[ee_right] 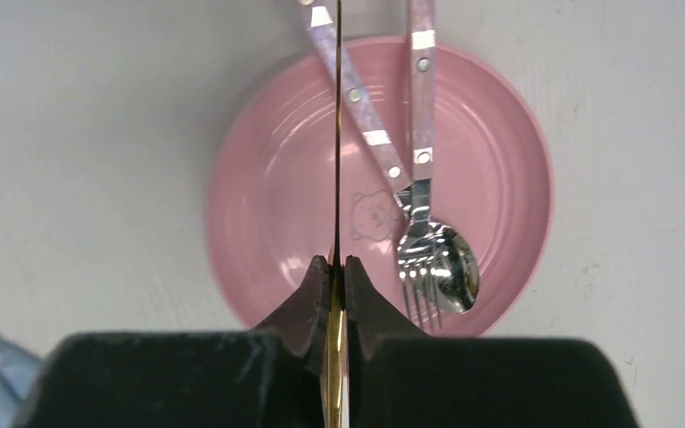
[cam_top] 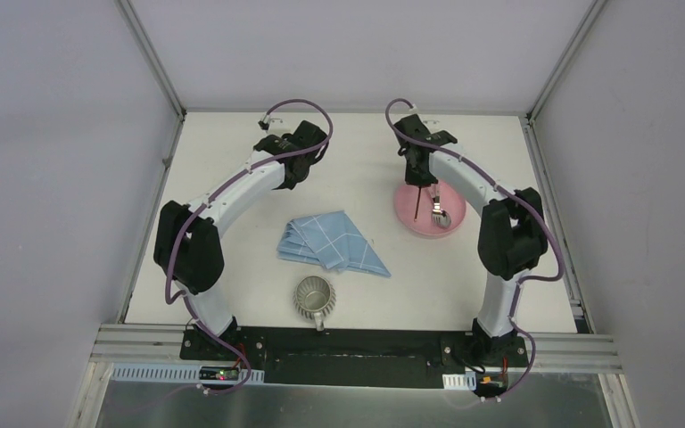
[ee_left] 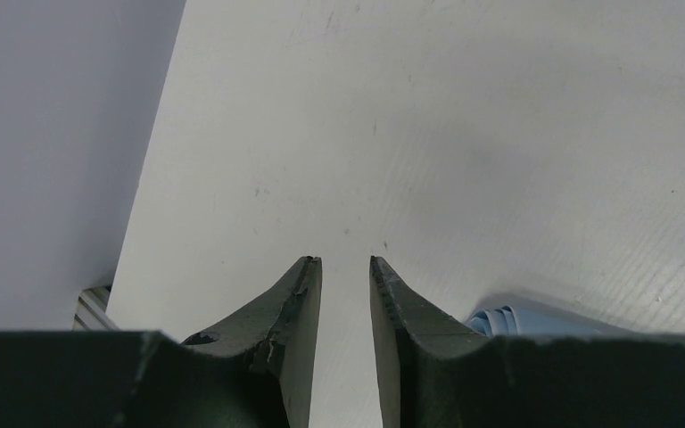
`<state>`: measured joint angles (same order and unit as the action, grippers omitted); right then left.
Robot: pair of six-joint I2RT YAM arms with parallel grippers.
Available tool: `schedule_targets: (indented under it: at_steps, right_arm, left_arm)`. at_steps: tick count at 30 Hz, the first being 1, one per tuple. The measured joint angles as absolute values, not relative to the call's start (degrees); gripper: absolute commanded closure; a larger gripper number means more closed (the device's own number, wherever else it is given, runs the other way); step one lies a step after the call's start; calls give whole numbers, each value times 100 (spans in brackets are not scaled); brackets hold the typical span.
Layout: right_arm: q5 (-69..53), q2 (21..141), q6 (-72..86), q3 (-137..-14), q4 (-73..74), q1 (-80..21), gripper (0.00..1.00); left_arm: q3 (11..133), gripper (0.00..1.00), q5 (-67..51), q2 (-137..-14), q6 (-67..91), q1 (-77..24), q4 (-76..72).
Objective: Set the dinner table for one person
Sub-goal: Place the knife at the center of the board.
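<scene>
Right pincer (ee_right: 337,265) clamping utensil (ee_right: 337,134), bear print (ee_right: 371,217) wrist-view only

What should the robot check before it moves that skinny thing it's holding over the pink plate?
1. Right gripper shut tight on the thin utensil: ok.
2. Utensil's tip lifted off the pink plate: cannot tell.
3. Fork and spoon lying in the plate: ok.
4. Left gripper open and empty: ok.
5. Bare dinner table beside the plate for setting it down: ok.
6. Blue cloth and mug apart from the plate: ok.
</scene>
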<state>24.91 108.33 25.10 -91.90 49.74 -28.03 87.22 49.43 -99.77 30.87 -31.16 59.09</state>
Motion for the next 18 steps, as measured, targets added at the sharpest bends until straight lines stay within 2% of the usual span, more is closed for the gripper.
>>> schedule_targets:
  at_steps: [12,15,18]
  right_arm:
    - [2543,11646,2462,-9144,4917,-2311,99]
    - [2521,11657,2438,-9105,4906,-2318,80]
    - [2517,11657,2440,-9091,4864,-2318,55]
  left_arm:
    - [8892,71,4932,-10272,3083,-3116,5850]
    - [8892,71,4932,-10278,3083,-3116,5850]
    - [8892,69,4925,-10278,3083,-3116,5850]
